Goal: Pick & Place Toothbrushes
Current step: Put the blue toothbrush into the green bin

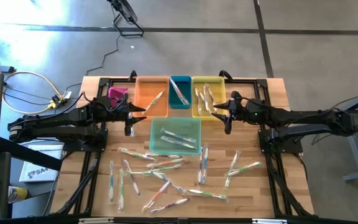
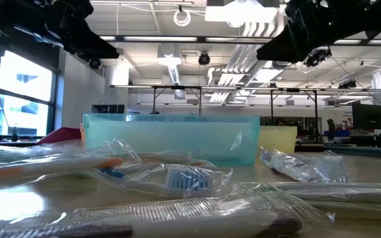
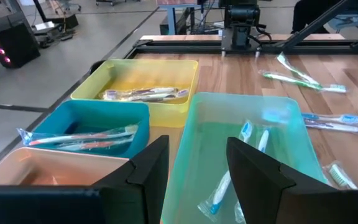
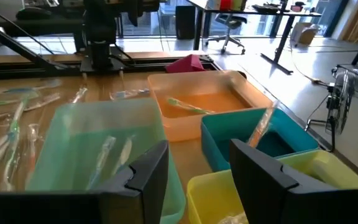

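High view shows left hand [image 1: 130,117] and right hand [image 1: 227,116] open, empty, above toothbrushes [image 1: 166,177].

Partial dark lettering on a white box [image 1: 37,169] is unreadable; nothing else is legible.

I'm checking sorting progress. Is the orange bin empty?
Not empty: the orange bin holds one toothbrush, lying diagonally inside; the right wrist view shows it too.

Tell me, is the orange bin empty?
No, the high view shows one toothbrush lying inside the orange bin.
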{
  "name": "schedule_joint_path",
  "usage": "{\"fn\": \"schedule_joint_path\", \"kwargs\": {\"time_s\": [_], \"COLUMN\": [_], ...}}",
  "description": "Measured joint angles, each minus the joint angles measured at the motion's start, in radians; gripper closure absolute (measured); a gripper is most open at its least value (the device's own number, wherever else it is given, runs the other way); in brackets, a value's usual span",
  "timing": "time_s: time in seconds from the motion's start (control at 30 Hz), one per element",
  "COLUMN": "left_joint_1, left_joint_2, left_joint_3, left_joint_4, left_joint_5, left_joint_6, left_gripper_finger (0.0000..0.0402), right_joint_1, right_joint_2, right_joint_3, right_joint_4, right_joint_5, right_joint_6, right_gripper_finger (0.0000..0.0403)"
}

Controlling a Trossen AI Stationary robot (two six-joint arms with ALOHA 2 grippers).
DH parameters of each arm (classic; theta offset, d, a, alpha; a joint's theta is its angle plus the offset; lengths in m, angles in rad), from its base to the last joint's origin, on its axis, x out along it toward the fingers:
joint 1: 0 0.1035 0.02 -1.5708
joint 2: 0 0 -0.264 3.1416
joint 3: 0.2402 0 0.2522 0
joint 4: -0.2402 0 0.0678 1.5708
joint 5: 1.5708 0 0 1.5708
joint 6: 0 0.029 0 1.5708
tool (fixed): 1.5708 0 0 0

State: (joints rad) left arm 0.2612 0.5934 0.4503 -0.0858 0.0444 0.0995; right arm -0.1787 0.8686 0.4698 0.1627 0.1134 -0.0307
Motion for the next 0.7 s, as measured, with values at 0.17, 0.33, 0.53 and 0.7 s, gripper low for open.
{"fn": "schedule_joint_path", "kwargs": {"time_s": [0.17,0.33,0.53,0.7], "left_joint_1": [0.0,0.0,0.0,0.0], "left_joint_2": [0.0,0.0,0.0,0.0], "left_joint_3": [0.0,0.0,0.0,0.0], "left_joint_4": [-0.044,-0.042,-0.015,-0.015], "left_joint_5": [0.0,0.0,0.0,0.0], "left_joint_6": [-0.002,-0.019,-0.105,-0.141], "left_gripper_finger": [0.0245,0.0245,0.0245,0.0245], "right_joint_1": [0.0,0.0,0.0,0.0], "right_joint_2": [0.029,0.038,0.038,0.038], "right_joint_3": [0.0,0.0,0.0,0.0], "right_joint_4": [0.004,0.006,0.016,0.017], "right_joint_5": [0.0,0.0,-0.008,-0.011], "right_joint_6": [0.0,0.0,0.0,0.0], "right_gripper_finger": [0.0241,0.0241,0.0241,0.0241]}}
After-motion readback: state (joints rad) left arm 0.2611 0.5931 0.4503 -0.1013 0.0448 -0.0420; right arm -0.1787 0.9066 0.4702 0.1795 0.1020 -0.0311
